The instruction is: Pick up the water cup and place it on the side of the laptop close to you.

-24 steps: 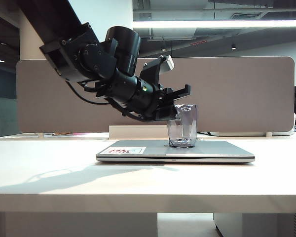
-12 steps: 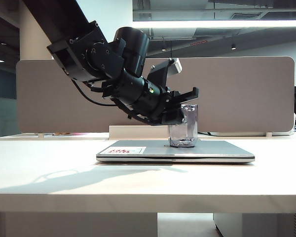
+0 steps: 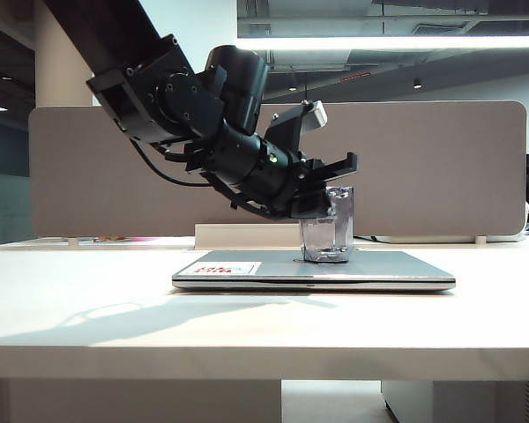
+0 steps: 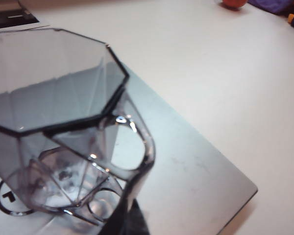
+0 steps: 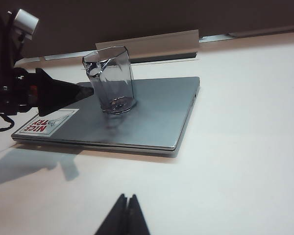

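Observation:
The water cup (image 3: 333, 231) (image 5: 112, 83), clear and grey-tinted, stands on the closed silver laptop (image 3: 388, 269) (image 5: 157, 112). My left gripper (image 3: 328, 210) (image 5: 89, 90) reaches down from the left to the cup's handle side. In the left wrist view the cup (image 4: 54, 122) fills the left half of the frame. The lower limb of its handle (image 4: 146, 147) runs into my left gripper (image 4: 127, 218), whose dark fingers look closed about it. The laptop lid (image 4: 196, 181) lies under the cup. My right gripper (image 5: 126, 197) is shut and empty over the bare table, well in front of the laptop.
A white sticker with red print (image 3: 225, 267) marks the lid's near left corner. A low white strip (image 3: 242, 234) and a grey partition panel (image 3: 423, 167) stand behind the laptop. An orange object (image 4: 233, 3) lies far off on the table.
My left arm has moved a little to the right, bringing its fingertips up to the cup's handle. The cup's base has stayed on the lid. The right gripper has not moved.

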Motion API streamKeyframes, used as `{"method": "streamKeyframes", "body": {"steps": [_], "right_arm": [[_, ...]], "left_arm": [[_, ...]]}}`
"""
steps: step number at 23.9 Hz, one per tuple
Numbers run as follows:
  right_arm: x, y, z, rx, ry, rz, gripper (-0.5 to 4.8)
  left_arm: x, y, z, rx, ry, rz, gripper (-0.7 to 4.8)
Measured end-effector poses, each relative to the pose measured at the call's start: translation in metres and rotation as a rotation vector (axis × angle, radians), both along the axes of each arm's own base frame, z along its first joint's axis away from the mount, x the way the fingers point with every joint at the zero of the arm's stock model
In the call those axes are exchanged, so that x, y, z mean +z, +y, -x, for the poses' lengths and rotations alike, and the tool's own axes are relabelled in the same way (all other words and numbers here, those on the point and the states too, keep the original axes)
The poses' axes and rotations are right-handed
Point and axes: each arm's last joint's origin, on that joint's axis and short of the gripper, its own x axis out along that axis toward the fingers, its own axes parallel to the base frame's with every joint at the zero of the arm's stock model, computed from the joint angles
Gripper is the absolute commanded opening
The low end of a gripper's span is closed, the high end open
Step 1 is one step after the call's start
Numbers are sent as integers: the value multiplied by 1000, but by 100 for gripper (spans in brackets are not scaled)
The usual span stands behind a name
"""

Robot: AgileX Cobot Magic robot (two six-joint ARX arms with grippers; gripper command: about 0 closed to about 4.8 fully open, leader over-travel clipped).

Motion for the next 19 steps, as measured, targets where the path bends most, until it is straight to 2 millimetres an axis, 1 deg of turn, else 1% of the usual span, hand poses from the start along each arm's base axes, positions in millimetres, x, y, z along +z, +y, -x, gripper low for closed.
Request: {"method": "streamKeyframes", "body": {"steps": [12, 16, 19], "right_arm": [[0, 0, 0, 0, 0, 0, -5], [0, 0, 0, 1, 0, 0, -5], [0, 0, 0, 1, 0, 0, -5]], "left_arm": [[-2, -3, 4, -10, 14, -11, -4], [-1, -4, 3, -10, -2, 1, -4], [0, -8, 0, -13, -11, 8, -4]]}}
